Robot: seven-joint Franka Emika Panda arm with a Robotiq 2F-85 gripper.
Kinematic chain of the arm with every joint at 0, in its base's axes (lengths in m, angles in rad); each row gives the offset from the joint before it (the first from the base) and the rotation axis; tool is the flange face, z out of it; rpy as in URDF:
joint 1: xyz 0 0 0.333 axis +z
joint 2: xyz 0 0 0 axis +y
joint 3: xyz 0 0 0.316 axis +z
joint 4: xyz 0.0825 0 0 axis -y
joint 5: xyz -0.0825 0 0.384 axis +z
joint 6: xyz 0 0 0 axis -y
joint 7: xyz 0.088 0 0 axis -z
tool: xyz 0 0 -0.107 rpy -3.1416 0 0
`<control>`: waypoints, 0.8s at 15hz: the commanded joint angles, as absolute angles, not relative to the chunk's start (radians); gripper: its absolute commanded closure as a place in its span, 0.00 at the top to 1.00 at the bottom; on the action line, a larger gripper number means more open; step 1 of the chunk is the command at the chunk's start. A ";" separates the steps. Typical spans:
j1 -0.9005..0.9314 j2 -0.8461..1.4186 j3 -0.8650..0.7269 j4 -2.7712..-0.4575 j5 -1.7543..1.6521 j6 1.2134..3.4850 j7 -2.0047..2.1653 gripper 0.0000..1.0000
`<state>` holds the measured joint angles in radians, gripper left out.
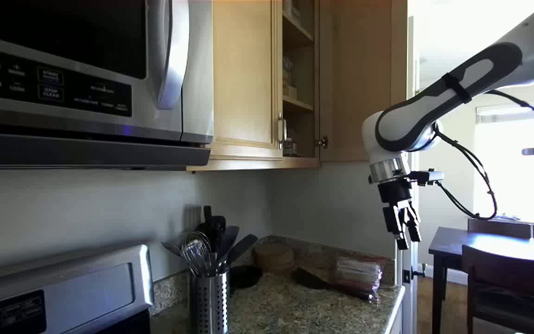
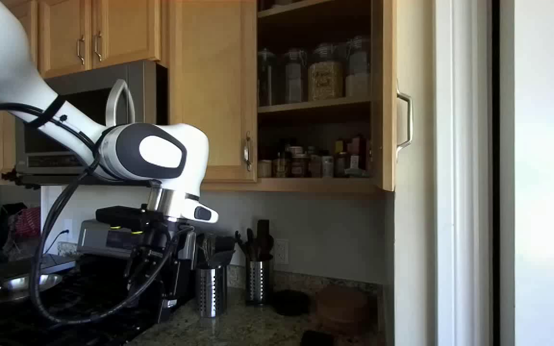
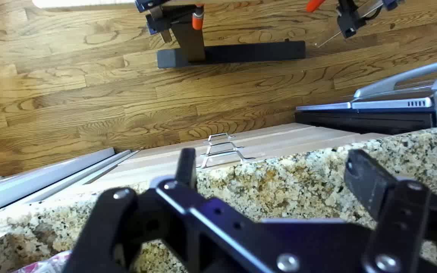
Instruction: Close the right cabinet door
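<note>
Light maple, the right cabinet door (image 1: 357, 79) stands swung open in an exterior view, its lower edge above the bench (image 1: 276, 315); the arm (image 1: 408, 120), bent downward, hides its outer corner. In an exterior view, shelves (image 2: 315, 104) lie exposed beside it, with open room between door and arm. In the wrist view, the end effector (image 3: 274, 170) spreads its fingers (image 3: 186, 167) wide over the bench's edge, wood floor (image 3: 89, 94) beyond.

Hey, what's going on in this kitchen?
A white robot arm hangs by the granite counter, its fingers spread apart with nothing between them. Its job is to close the right cabinet door, which stands wide open, showing the jars inside. The fingers are not touching that door yet; the matching door on the left is shut.
</note>
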<state>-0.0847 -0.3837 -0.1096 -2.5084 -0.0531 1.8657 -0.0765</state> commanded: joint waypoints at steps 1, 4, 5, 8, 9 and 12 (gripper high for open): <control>-0.088 -0.383 -0.107 -2.506 -0.052 1.863 -0.077 1.00; -0.088 -0.383 -0.107 -2.506 -0.052 1.863 -0.077 1.00; -0.088 -0.383 -0.107 -2.506 -0.052 1.863 -0.077 1.00; -0.088 -0.383 -0.107 -2.506 -0.052 1.863 -0.077 1.00; -0.088 -0.383 -0.107 -2.506 -0.052 1.863 -0.077 1.00; -0.111 -0.387 -0.135 -2.478 -0.032 1.959 -0.065 1.00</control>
